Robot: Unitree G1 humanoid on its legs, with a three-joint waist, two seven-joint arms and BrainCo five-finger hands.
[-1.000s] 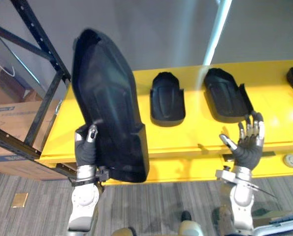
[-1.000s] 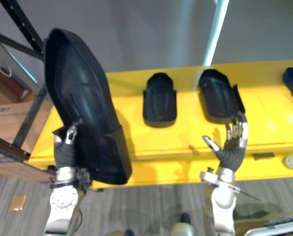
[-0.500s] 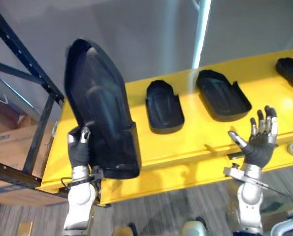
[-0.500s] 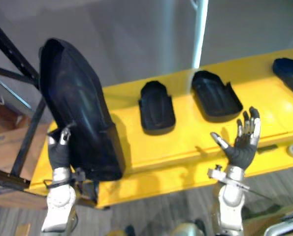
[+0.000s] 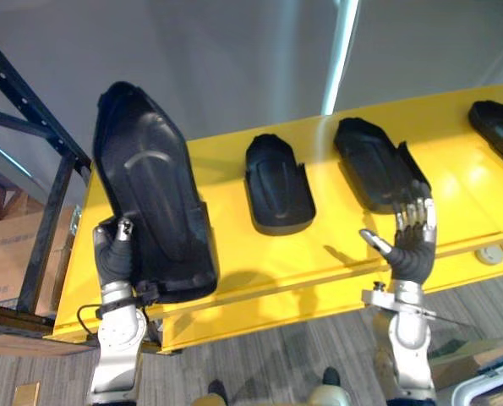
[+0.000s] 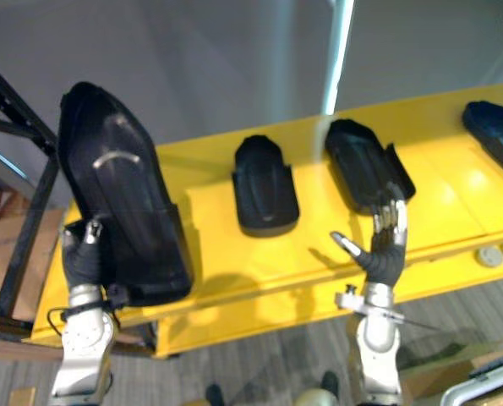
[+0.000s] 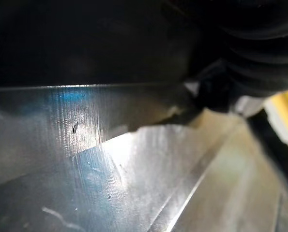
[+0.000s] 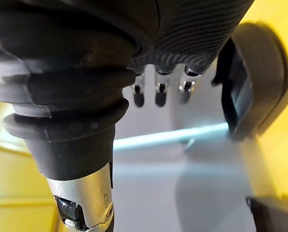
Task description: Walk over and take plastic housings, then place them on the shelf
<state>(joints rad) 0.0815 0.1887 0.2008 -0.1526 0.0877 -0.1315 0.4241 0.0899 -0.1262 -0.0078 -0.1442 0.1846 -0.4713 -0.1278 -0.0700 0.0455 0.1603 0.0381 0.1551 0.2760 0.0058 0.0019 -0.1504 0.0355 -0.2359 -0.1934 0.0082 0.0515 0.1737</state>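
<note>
Placing step: left hand (image 5: 113,258) at lower left grips large housing (image 5: 150,211) upright, thumb on its front, over left end of yellow shelf (image 5: 336,245); right hand (image 5: 412,249) lower right, fingers spread, empty. Next, likely: lay it flat left of small housing (image 5: 276,186)

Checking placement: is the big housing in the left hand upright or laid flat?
Upright: the big housing stands on end in the left hand, while two smaller housings lie flat on the yellow surface.

Bright indoor light, pale glare on the yellow shelf (image 5: 478,179), soft shadow beside the held housing (image 5: 150,211)
</note>
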